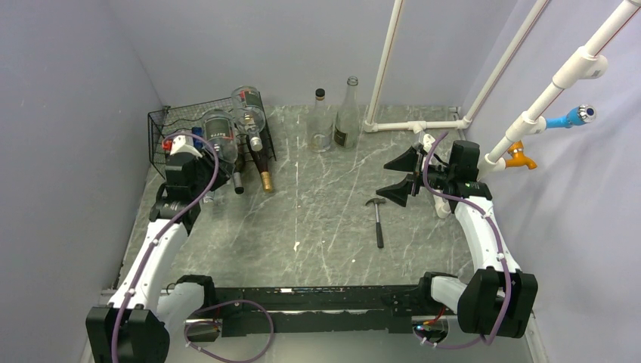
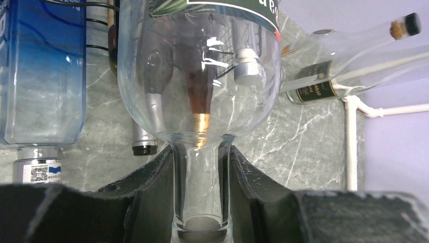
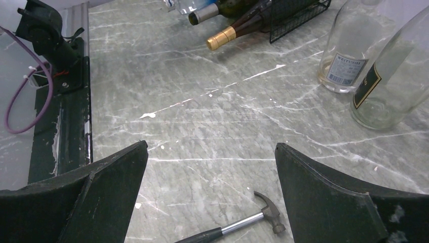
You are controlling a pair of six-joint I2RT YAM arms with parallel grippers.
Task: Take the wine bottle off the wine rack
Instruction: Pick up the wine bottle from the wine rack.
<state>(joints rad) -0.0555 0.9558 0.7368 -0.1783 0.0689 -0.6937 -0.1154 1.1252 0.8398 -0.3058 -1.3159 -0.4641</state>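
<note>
The black wire wine rack (image 1: 162, 130) stands at the far left of the table. A clear wine bottle (image 1: 219, 133) with a dark label is held up above it, neck toward me. My left gripper (image 1: 198, 160) is shut on that bottle's neck; in the left wrist view the neck (image 2: 201, 177) sits tight between both fingers (image 2: 152, 177), and the round body (image 2: 202, 76) fills the view above. My right gripper (image 1: 401, 178) is open and empty over the table's right middle, also seen in the right wrist view (image 3: 211, 147).
A second clear bottle (image 1: 249, 110) lies on the rack. Two dark bottles (image 1: 262, 172) poke out below, and a blue bottle (image 2: 40, 76) lies to the left. Two upright clear bottles (image 1: 332, 121) stand at the back. A hammer (image 1: 376, 219) lies below the right gripper. White pipes (image 1: 416, 125) run along the back right.
</note>
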